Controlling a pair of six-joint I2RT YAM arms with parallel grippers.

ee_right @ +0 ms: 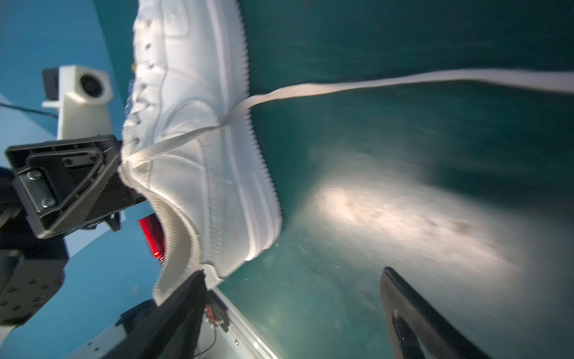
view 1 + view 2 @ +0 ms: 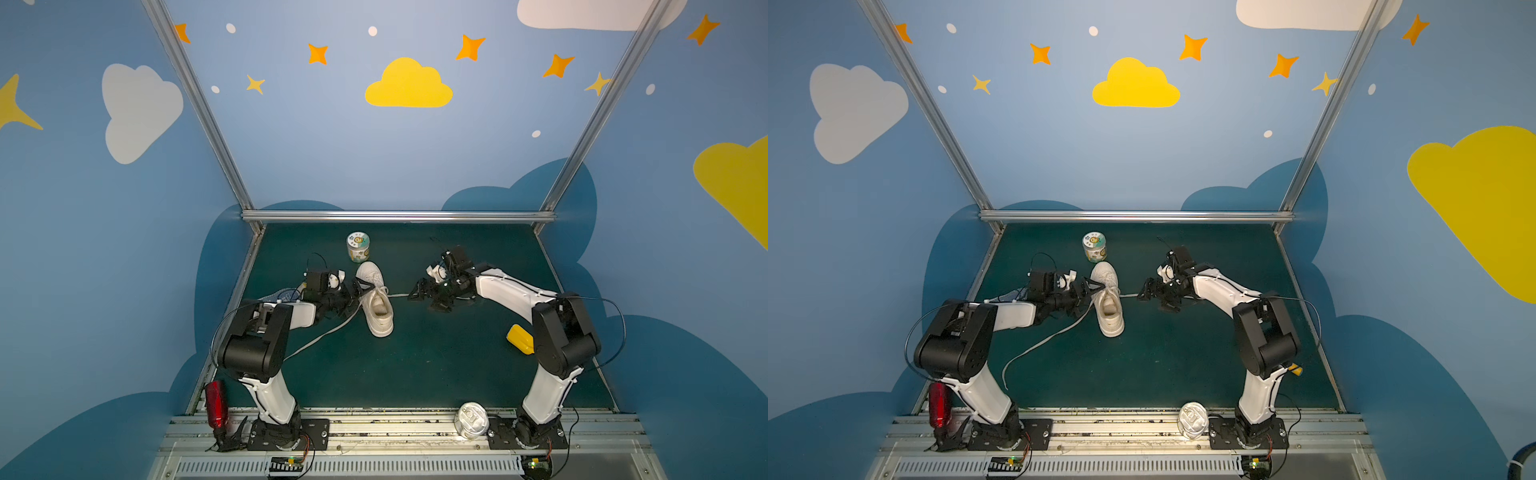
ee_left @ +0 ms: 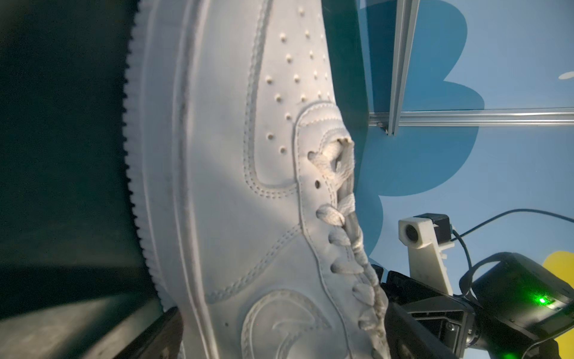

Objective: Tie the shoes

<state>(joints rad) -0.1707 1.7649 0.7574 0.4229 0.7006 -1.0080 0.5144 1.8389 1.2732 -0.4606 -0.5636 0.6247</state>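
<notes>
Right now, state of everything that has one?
sneaker: upright on its sole, untied
laces: loose, trailing on the mat
left end effector: open, at the sneaker
right end effector: open, gripping nothing
jar: upright, lid on
</notes>
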